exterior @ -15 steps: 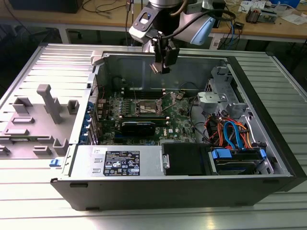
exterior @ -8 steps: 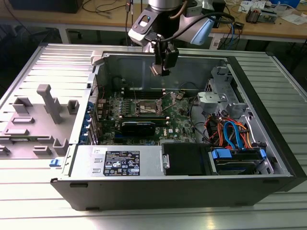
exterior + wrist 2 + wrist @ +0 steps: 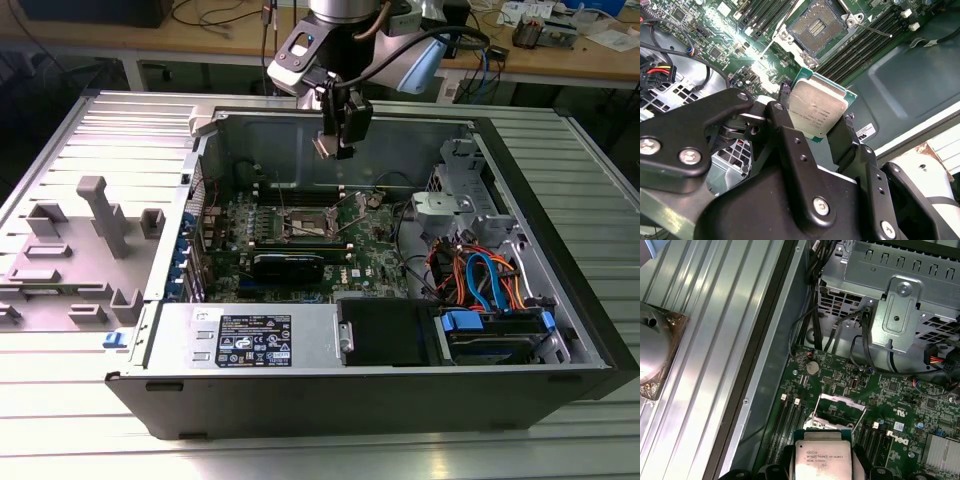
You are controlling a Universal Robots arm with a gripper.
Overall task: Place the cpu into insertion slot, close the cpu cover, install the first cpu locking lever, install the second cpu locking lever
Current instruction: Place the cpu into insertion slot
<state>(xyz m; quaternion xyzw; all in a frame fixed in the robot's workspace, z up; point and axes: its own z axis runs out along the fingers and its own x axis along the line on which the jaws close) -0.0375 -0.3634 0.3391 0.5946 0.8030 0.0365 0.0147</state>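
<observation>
Cpu lettering — apparently unreadable

place: electronics lab | evidence: opened computer case; cable-strewn wooden workbench

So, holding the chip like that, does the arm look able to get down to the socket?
Probably yes. The tool hangs over the open case, shut on the chip, and the socket below lies uncovered, with no cable or bracket across it.
</observation>
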